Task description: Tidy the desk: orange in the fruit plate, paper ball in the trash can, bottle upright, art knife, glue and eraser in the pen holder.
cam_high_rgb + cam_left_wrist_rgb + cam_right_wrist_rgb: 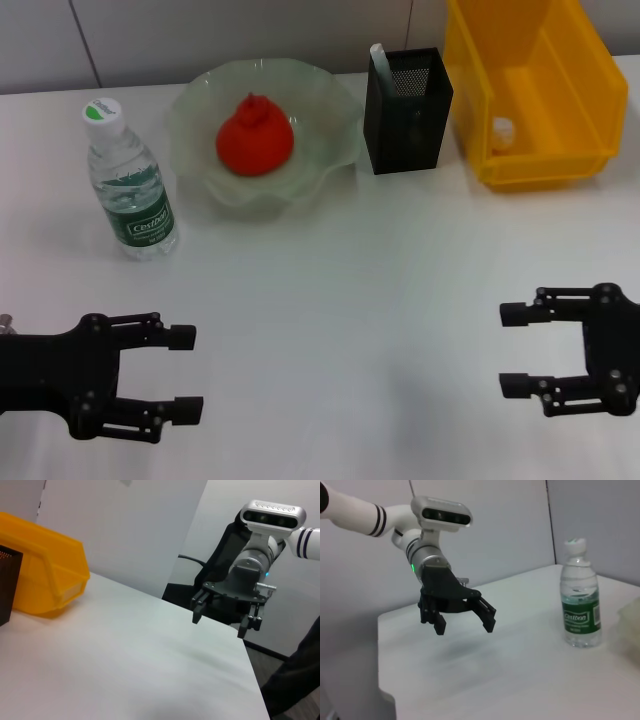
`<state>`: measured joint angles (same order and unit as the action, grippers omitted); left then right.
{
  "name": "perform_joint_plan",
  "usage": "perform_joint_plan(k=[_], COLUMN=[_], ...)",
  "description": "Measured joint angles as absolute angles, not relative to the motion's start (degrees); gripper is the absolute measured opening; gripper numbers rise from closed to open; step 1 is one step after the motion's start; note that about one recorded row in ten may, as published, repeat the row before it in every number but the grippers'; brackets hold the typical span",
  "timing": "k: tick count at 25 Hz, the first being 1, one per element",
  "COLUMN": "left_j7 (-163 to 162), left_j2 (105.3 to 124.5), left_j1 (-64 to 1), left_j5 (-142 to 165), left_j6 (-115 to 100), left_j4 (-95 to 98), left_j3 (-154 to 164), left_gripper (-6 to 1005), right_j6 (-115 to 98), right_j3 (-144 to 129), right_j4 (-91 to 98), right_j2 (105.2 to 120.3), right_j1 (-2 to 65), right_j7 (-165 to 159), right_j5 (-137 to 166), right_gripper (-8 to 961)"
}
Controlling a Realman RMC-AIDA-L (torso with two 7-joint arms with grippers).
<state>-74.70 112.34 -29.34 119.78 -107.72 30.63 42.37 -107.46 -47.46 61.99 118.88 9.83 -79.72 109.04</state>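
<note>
Since the orange [254,137] sits in the fruit plate [330,110], the bottle [131,186] stands upright and a white item pokes from the pen holder [406,97], I judge the tidying finished; left gripper [183,372] and right gripper [515,349] hover low, jaws open, holding nothing.

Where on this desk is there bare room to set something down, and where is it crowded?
The widest bare patch is the tabletop between the left gripper and the right gripper, both open, reaching back to the far row. That row is crowded: bottle, fruit plate holding the orange, pen holder and yellow bin stand close together.
</note>
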Motion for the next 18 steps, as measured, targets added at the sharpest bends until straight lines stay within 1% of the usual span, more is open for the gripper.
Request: perform_joint_plan(k=[4,8,18], left_j7=[-75.27,-75.91,-76.41], left_j2=[112.24,111.98,111.95], left_j1=[-28.8,-28.35,-28.38], left_j5=[119.93,119.93,119.92], left_j6=[-108.43,-108.63,-108.38], left_j4=[31.51,31.78,31.82], left_j3=[42.13,41.99,42.08], left_gripper=[861,861,861], right_j6=[-106.98,-106.26,-105.2], right_j3=[-47.22,-47.22,-47.11], right_j4=[58.65,57.14,56.94], right_j2=[118.96,118.88,118.99], right_j1=[13.24,14.6,14.75], right_j7=[-79.72,-79.66,-78.78], right_j5=[111.2,112.31,112.77], right_gripper=[730,730,730])
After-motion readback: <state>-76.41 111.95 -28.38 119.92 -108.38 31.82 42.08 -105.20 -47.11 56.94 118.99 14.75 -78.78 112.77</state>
